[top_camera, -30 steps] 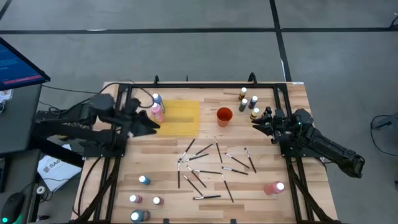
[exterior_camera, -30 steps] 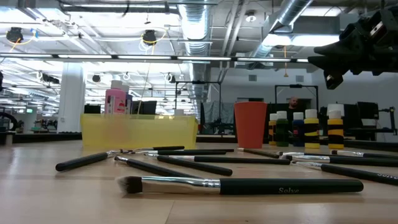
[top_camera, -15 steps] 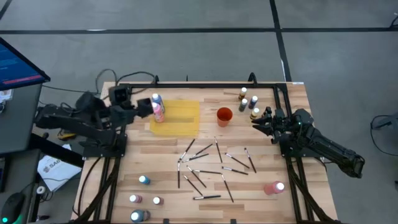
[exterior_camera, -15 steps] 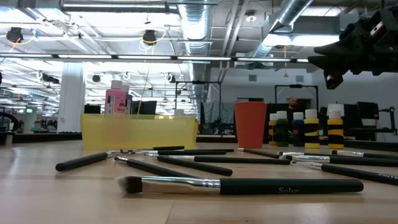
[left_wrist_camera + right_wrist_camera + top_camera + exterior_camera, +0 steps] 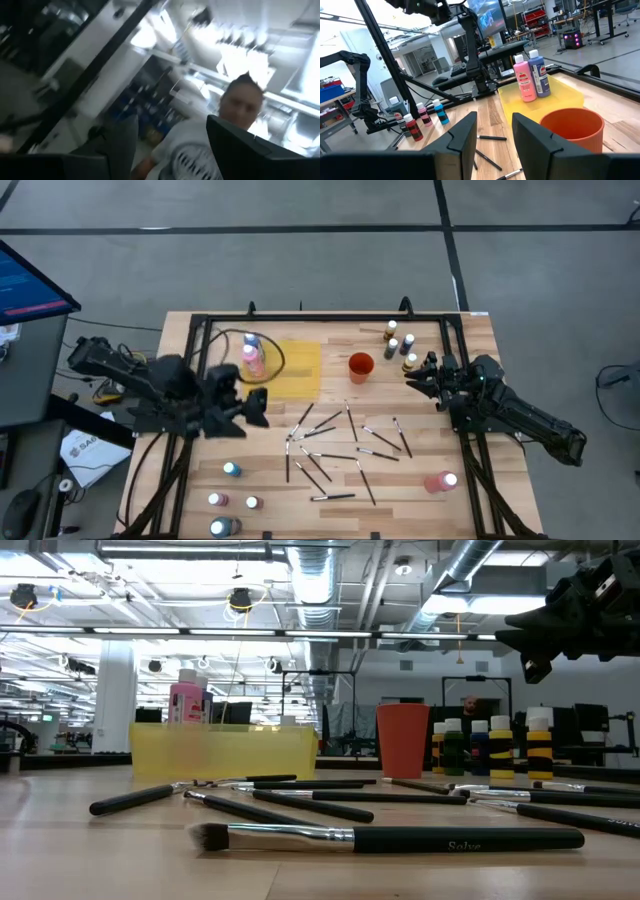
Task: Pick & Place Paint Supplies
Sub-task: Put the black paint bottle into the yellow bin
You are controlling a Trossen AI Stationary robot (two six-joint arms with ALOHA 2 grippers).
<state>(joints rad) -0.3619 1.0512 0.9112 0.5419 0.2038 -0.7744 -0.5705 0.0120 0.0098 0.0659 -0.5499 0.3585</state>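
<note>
A pink bottle (image 5: 255,361) and a blue bottle (image 5: 250,342) stand upright on the yellow mat (image 5: 295,370) at the far left. Several more bottles (image 5: 398,345) stand at the far right, beside the orange cup (image 5: 360,367). Thin dark brushes (image 5: 330,445) lie scattered flat mid-table. Several bottles (image 5: 225,500) stand at the near left, and a pink one (image 5: 440,482) stands at the near right. My left gripper (image 5: 258,408) hangs open and empty above the table, nearer than the mat, pointing up into the room (image 5: 172,120). My right gripper (image 5: 412,375) waits open and empty, right of the cup.
A black frame (image 5: 300,315) runs round the table's far and side edges. Bare wood lies between the mat and the brushes. A person (image 5: 240,105) shows in the room beyond, in the left wrist view. A monitor (image 5: 30,285) stands left of the table.
My left gripper has drawn back from the pink and blue bottles on the mat, swung toward the table's near edge and tipped upward. Both bottles stay upright on the mat.
</note>
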